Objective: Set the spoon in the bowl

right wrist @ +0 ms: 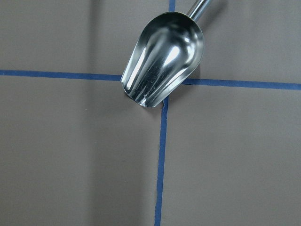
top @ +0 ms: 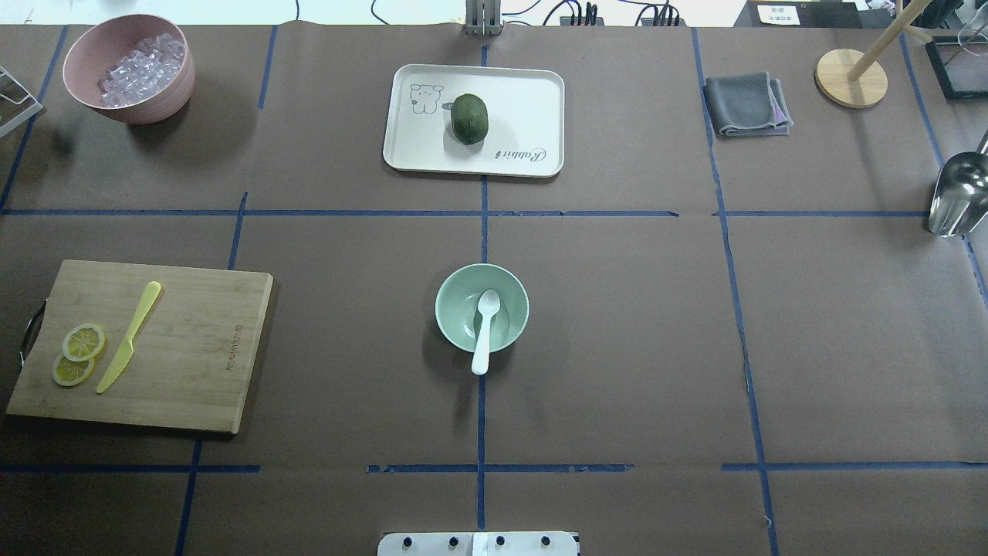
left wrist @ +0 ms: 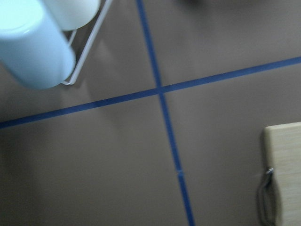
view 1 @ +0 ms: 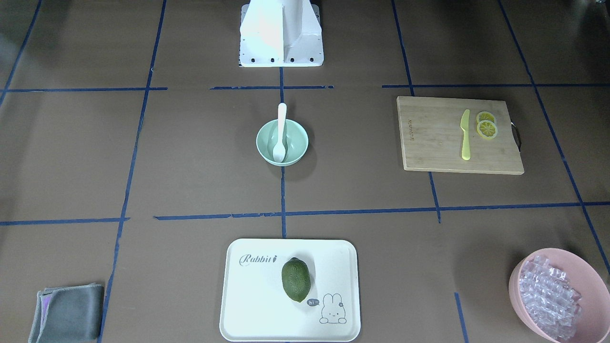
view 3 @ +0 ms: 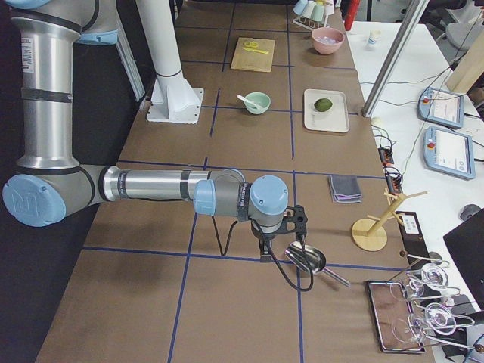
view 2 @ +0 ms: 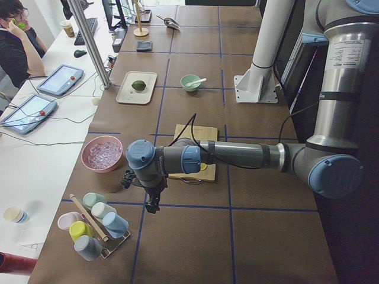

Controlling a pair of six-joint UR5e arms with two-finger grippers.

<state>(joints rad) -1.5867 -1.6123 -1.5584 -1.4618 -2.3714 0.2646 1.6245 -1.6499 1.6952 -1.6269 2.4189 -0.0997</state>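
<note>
The white spoon (top: 485, 328) lies in the mint-green bowl (top: 461, 301) at the table's middle, scoop down inside and handle over the rim toward the robot's base. Both show in the front-facing view, spoon (view 1: 281, 133) and bowl (view 1: 296, 139). My left gripper (view 2: 152, 204) shows only in the exterior left view, near the cup rack, far from the bowl (view 2: 189, 83). My right gripper (view 3: 266, 253) shows only in the exterior right view, by a metal scoop, far from the bowl (view 3: 260, 103). The right one is open; I cannot tell whether the left one is open or shut.
A bamboo cutting board (top: 193, 347) holds a yellow knife (top: 130, 336) and lemon slices (top: 83, 341). A white tray (top: 525, 108) holds a green fruit (top: 468, 118). There are also a pink bowl (top: 131, 104) of ice-like pieces, a grey cloth (top: 745, 104), a metal scoop (right wrist: 162, 59) and a cup rack (view 2: 95, 225).
</note>
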